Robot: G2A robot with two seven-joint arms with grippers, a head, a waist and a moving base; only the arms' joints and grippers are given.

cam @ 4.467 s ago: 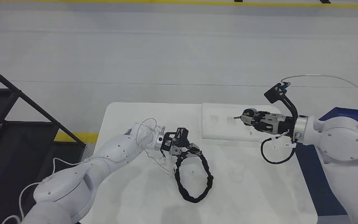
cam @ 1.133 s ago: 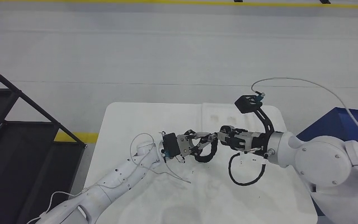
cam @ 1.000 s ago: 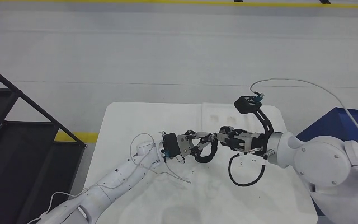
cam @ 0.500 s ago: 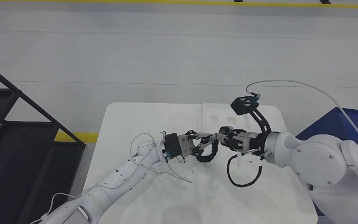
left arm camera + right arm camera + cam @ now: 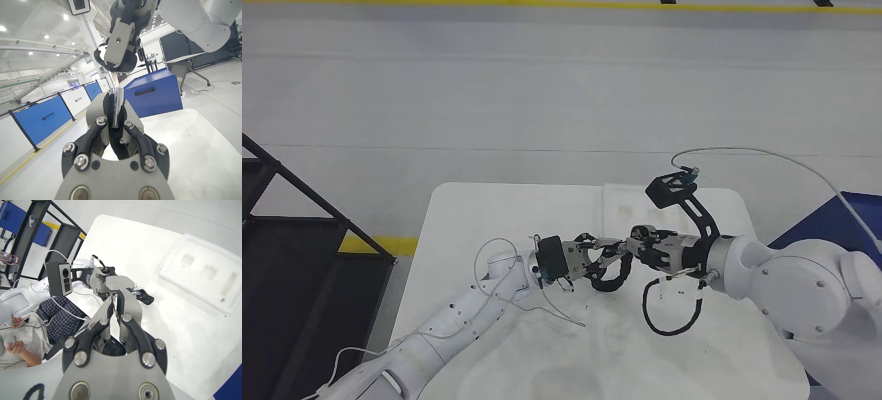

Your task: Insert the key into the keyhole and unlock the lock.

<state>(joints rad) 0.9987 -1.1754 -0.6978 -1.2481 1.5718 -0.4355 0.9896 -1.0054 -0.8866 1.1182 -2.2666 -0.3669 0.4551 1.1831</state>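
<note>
Left gripper: the left gripper (image 5: 113, 106) is nearest, its jaws drawn narrow and clamped on the lock's barrel.
Lock: a polished chrome cylinder lock (image 5: 117, 96) with a black collar is held in the air above the table, between the two arms. Its keyhole end faces the other arm.
Lock handling: the barrel is probably rigid and fairly weighty for its size. The smooth plating is likely slippery, so it could spin under a turning key. A firm grip across the barrel, close to the black collar, suits it best.
Cable: a black fabric-sleeved cable (image 5: 144, 298) loops from the barrel. It looks limp and would give no support if held.
Key: a small flat silver metal key (image 5: 115, 79) has its blade in line with the barrel and its tip at the keyhole mouth. I cannot tell how far it has entered.
Key handling: it looks light, thin and stiff, and may twist between the pads if pushed off-axis. It is best pinched flat on the head.
Right gripper: the right gripper (image 5: 113, 67) is closed tight on the key's head.
Table: a white table (image 5: 189, 136) lies below.
Foam tray: a white foam tray (image 5: 204, 251) with recesses lies at the table's far side.
</note>
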